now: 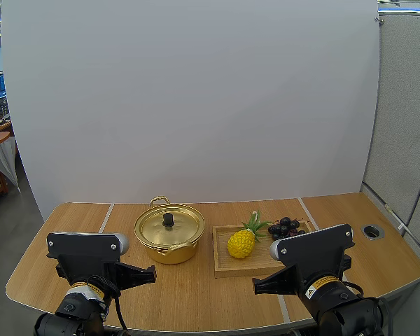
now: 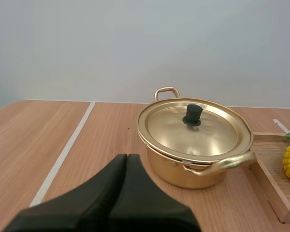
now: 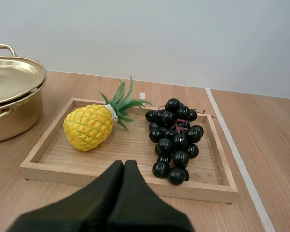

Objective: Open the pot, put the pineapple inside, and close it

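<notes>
The golden metal pot (image 1: 169, 234) stands on the wooden surface (image 1: 196, 297) with its shiny domed lid (image 2: 208, 137) on. The small black knob (image 2: 192, 115) lies ahead and to the right of the left gripper (image 2: 127, 156), whose fingers lie pressed together, so that arm looks the nearer for the lift. Just beside the pot, in the shallow wooden tray (image 3: 38, 151), the bumpy yellow pineapple (image 3: 89, 126) lies on its side, its green crown slanting away from the pot towards the glossy dark grapes (image 3: 175, 137), ahead of the right gripper (image 3: 124, 163), fingers likewise together.
</notes>
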Controlling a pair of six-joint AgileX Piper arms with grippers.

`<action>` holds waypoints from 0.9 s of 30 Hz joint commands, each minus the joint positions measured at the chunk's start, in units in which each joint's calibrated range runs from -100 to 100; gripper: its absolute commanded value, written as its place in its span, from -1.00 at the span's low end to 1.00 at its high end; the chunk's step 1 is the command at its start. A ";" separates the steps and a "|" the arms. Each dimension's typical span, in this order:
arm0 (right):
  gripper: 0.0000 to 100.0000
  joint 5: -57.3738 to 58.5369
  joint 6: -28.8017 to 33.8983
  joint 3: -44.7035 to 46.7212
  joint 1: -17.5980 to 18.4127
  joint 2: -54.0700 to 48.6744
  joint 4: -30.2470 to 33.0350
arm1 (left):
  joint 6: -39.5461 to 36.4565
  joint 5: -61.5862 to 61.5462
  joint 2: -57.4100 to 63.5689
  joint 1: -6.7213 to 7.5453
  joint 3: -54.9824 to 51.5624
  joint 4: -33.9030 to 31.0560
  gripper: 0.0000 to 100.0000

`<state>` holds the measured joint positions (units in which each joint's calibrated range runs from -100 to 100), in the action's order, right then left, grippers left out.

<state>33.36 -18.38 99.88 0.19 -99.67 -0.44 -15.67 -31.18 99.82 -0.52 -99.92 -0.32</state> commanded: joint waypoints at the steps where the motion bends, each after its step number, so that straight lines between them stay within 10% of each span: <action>1: -1.00 -0.02 -0.63 -0.15 0.06 -0.33 0.44 | -0.23 1.12 0.18 -0.11 -0.08 -0.58 -1.00; 27: -1.00 23.20 -0.63 -27.92 0.06 -0.33 -3.79 | 6.14 -20.97 0.18 -0.11 31.68 -0.40 -1.00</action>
<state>55.44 -18.58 73.35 0.19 -99.91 -2.04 -8.86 -49.58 100.00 -0.52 -69.42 -0.32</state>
